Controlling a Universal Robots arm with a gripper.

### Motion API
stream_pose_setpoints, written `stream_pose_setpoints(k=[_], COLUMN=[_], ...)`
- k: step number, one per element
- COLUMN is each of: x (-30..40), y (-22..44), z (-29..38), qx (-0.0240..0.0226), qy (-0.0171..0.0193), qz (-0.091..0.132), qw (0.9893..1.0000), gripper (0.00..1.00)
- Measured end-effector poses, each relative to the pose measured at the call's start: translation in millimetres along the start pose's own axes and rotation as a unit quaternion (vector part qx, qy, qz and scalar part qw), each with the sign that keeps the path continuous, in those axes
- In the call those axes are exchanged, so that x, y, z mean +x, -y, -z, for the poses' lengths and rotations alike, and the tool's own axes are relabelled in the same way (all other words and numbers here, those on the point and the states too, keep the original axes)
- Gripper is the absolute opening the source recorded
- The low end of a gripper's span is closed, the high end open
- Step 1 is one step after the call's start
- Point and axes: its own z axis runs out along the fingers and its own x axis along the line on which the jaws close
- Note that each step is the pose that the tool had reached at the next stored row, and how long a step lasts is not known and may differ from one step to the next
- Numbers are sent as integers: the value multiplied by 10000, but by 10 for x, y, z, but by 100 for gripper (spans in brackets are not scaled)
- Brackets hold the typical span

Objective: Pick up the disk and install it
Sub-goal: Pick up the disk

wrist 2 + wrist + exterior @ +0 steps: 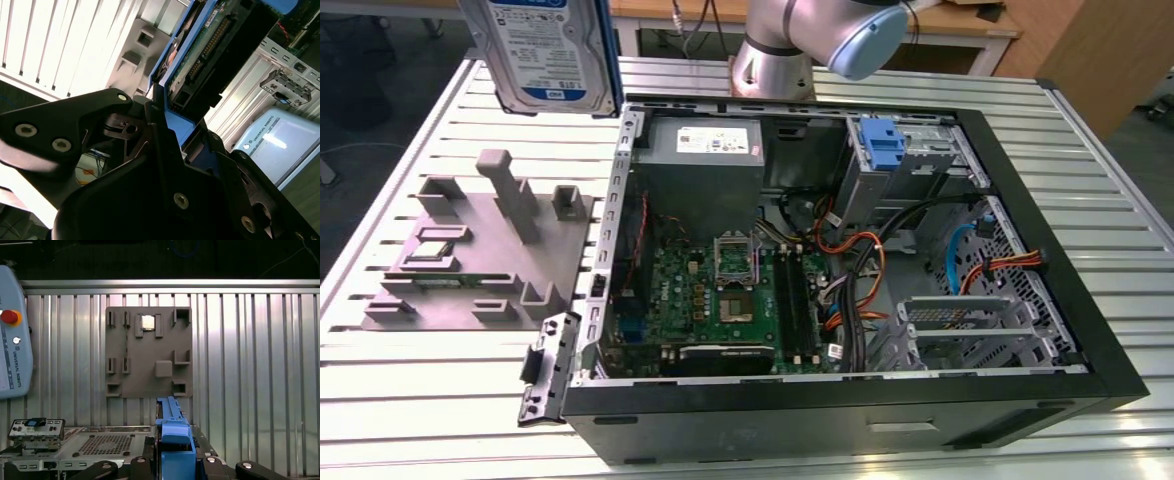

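The disk (547, 50), silver-grey with a white and blue label and a blue carrier, hangs high over the slatted table, beyond the open computer case (854, 260), at the exterior view's upper left. Its top runs out of the picture. In the second wrist view my gripper (165, 117) is shut on the disk's blue carrier, and the disk's (215, 45) green circuit side and connector face the camera. In the first wrist view the carrier's blue edge (172, 432) stands upright between the black fingers (145, 462).
A grey holder plate (480, 250) with upright pegs lies on the table beside the case. Inside the case are a motherboard (720, 300), orange and black cables, a metal cage with a blue latch (883, 145) and a metal bay (967, 330). The arm's base (781, 50) stands behind the case.
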Motion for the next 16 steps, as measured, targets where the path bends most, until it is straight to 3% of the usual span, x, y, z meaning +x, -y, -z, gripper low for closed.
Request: stream_pose_setpoints(k=[4,7,12,16], x=[81,102,103,118], y=[11,106,323,359], z=[1,2,4,3], qx=[1,0,0,0], qy=[-3,-4,-4,-5], qz=[0,0,0,0], qw=[10000,10000,10000,10000], gripper=[36,36,36,36])
